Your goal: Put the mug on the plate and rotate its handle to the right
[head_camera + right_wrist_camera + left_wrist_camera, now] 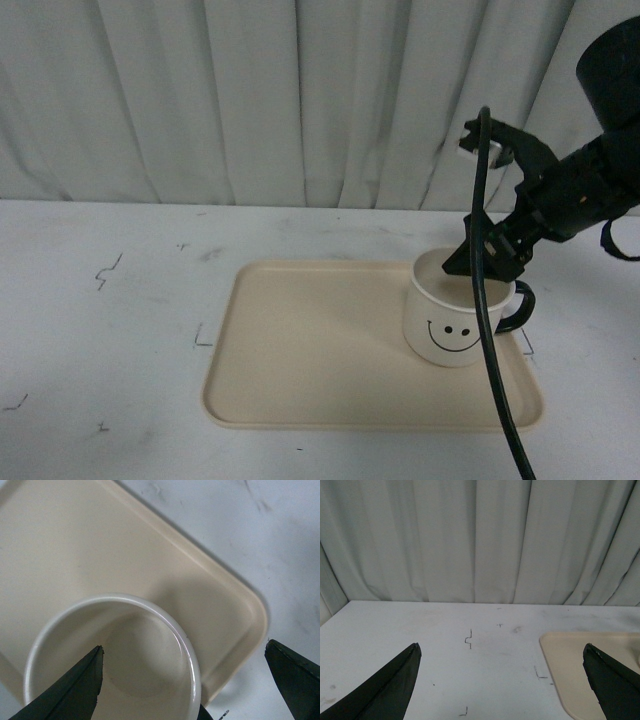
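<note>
Currently, mug (450,322) is seated upright on plate (300,345), directly beneath right claw (495,252), whose jaws are spread on either side of its rim, ungripped.

No readable words, brand names or numbers are shown in any view. The only sign is a black smiley face, two dot eyes over a curved mouth, printed on the white side of the mug (455,320), as seen in the front view. Small black pen marks (468,639), shaped like brackets and corners, are drawn on the white table (110,330), but no letters or digits can be made out in them.
</note>
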### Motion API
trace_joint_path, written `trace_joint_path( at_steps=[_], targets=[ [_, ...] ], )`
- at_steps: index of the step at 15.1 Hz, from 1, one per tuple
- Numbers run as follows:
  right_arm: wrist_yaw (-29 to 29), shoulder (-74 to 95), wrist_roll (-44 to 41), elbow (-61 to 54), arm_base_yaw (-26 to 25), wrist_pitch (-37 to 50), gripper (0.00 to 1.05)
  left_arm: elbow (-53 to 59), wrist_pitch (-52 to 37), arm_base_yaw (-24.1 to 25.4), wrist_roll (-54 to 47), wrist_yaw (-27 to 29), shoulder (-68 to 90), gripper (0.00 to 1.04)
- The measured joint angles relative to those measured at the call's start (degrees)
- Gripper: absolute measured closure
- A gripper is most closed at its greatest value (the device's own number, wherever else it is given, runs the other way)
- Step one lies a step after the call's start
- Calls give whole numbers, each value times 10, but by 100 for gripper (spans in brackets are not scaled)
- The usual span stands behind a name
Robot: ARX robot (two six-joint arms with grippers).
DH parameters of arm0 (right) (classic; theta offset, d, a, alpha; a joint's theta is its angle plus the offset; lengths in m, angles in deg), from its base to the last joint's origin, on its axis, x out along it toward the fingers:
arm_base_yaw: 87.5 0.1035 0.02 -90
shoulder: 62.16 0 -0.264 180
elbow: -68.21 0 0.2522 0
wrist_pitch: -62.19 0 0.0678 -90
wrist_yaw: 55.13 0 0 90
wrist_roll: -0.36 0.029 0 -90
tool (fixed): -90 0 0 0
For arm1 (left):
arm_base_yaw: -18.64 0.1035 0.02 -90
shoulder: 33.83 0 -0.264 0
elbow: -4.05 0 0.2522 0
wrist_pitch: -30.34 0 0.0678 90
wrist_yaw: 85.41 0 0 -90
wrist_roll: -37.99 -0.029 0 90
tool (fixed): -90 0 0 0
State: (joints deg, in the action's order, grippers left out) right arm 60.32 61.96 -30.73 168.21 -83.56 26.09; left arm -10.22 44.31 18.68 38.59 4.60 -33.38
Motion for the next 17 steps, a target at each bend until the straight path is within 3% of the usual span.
trace_joint_path(
  at_steps=[7, 13, 14, 15, 16, 17],
  targets=[
    [46, -91, 5, -2, -19, -21, 6, 0, 0, 0, 0, 0, 0, 7],
    [172, -313, 51, -68, -56, 71, 6, 0, 0, 0, 0, 0, 0, 7],
    [67, -358, 100, -142, -46, 228, 14, 0, 0, 0, 0, 0, 0, 7],
    [-76, -423, 174, -253, -38, 362, 27, 0, 0, 0, 0, 0, 0, 7],
    [-215, -511, 251, -393, -36, 484, 45, 0, 0, 0, 0, 1, 0, 7],
    [-248, -563, 274, -458, -38, 514, 56, 0, 0, 0, 0, 0, 0, 7]
  ],
)
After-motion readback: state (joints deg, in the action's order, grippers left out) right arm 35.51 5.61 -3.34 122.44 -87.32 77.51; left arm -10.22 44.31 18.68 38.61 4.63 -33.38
